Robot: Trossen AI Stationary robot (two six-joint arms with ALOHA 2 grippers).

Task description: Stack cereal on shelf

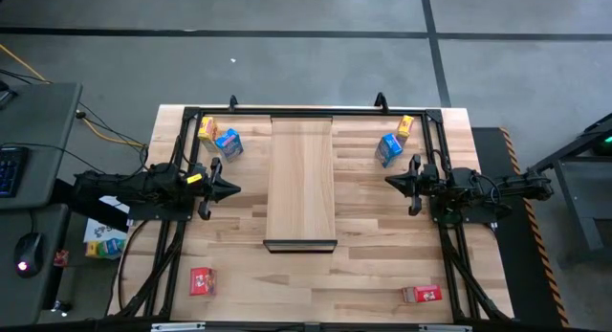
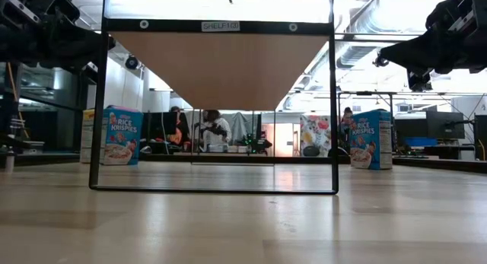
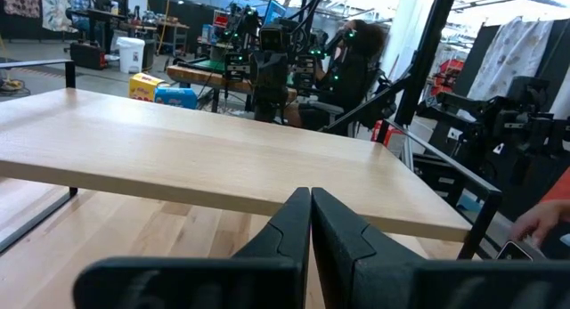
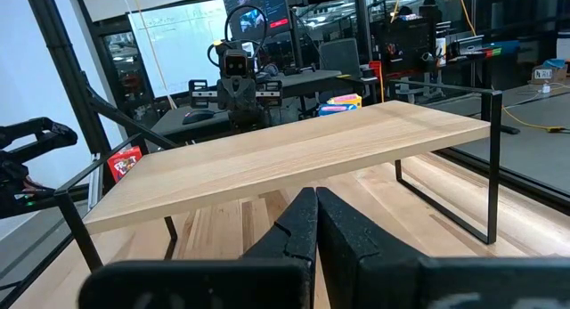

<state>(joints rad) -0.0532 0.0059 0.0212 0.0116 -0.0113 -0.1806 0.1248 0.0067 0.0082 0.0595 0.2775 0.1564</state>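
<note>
The shelf (image 1: 301, 184), a pale wooden plank with a dark lip (image 1: 300, 245) at its near end, stands raised on a black wire frame (image 2: 97, 104) in the middle of the table. A yellow box (image 1: 207, 129) and a blue box (image 1: 229, 143) stand at the far left. A blue box (image 1: 388, 148) and a yellow box (image 1: 405, 126) stand at the far right. Red boxes lie near left (image 1: 201, 280) and near right (image 1: 421, 295). My left gripper (image 1: 234, 188) is shut and empty left of the shelf. My right gripper (image 1: 389, 182) is shut and empty right of it.
A black frame rail (image 1: 306, 110) runs along the table's far edge and down both sides. In the left wrist view a person's hand (image 3: 543, 222) shows beyond the table. Bare tabletop (image 1: 306, 284) lies between the two red boxes.
</note>
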